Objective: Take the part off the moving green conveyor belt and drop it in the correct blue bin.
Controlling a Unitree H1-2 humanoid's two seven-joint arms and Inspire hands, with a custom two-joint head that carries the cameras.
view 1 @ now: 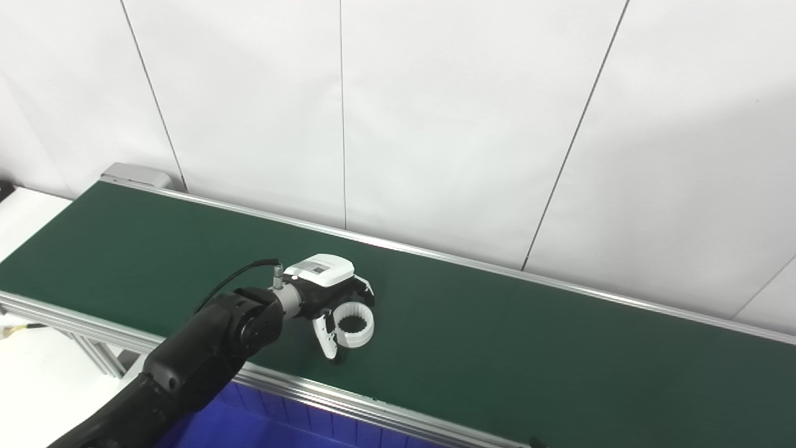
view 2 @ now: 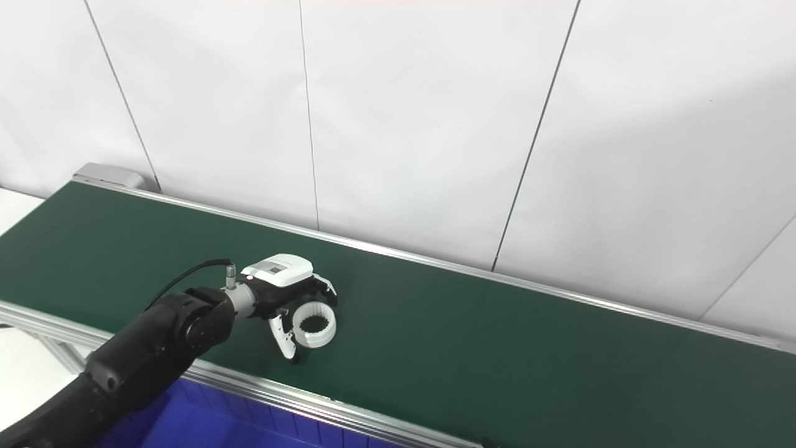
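Green belt before white wall

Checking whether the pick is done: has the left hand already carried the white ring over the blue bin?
No, the left hand and the white ring are over the green belt, short of the blue bin.

White part — green belt

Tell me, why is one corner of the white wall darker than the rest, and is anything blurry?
In both eye views a soft grey shadow falls across the wall's right side; the rest is evenly lit. The green belt shows no glare. The left hand and the white ring part look sharp, edges only slightly soft.
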